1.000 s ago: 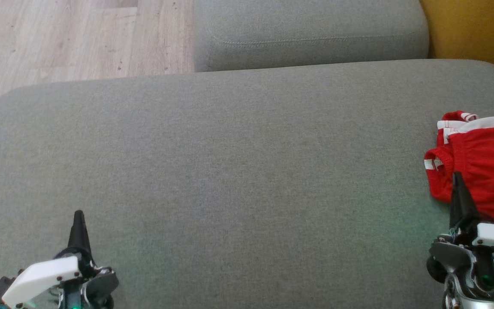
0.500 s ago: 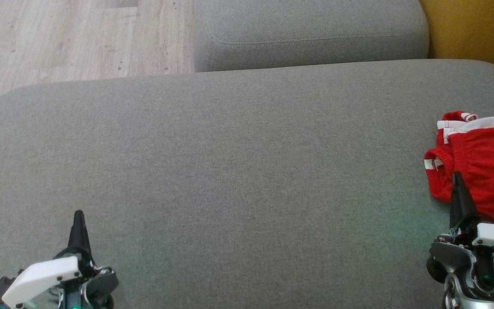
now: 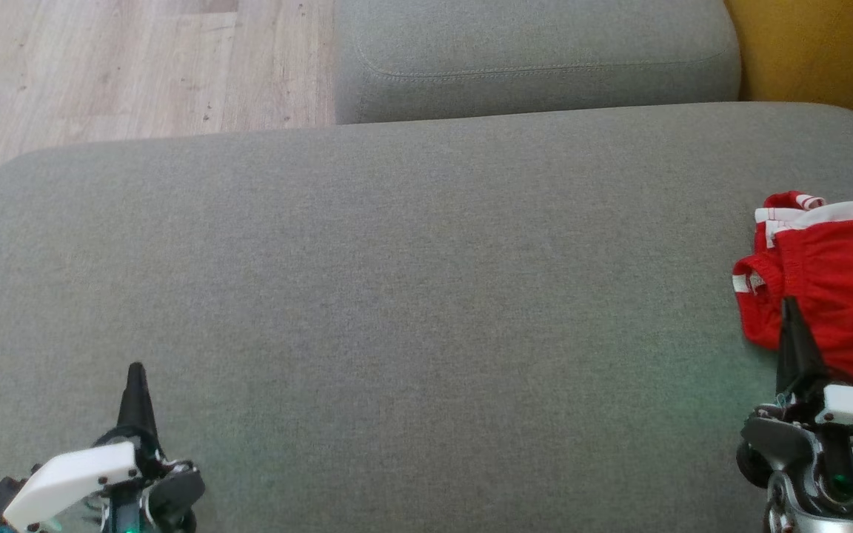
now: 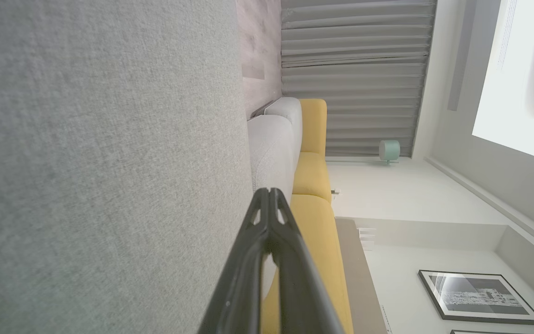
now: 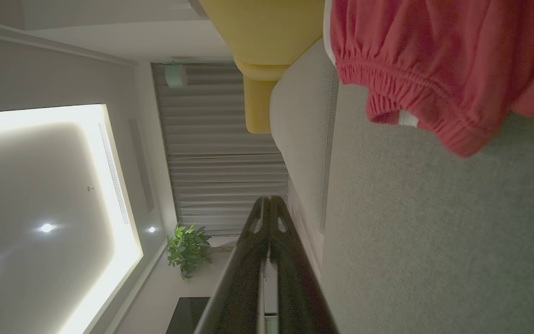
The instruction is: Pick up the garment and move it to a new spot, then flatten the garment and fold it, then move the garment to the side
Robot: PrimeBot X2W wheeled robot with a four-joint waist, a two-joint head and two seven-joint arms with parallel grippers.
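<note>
Grey sofa cushion (image 3: 426, 296) holds a crumpled red garment (image 3: 837, 289) on its right; left tool (image 3: 135, 368) and right tool (image 3: 789, 302) sit pinched closed, empty.

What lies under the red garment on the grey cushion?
The red garment rests on the grey seat cushion. The patch beneath it is covered, so anything tucked there cannot be seen.

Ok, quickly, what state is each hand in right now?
Left hand: closed, holding nothing, over the grey cushion.
Right hand: closed, holding nothing; the red garment lies next to it, not gripped.
</note>
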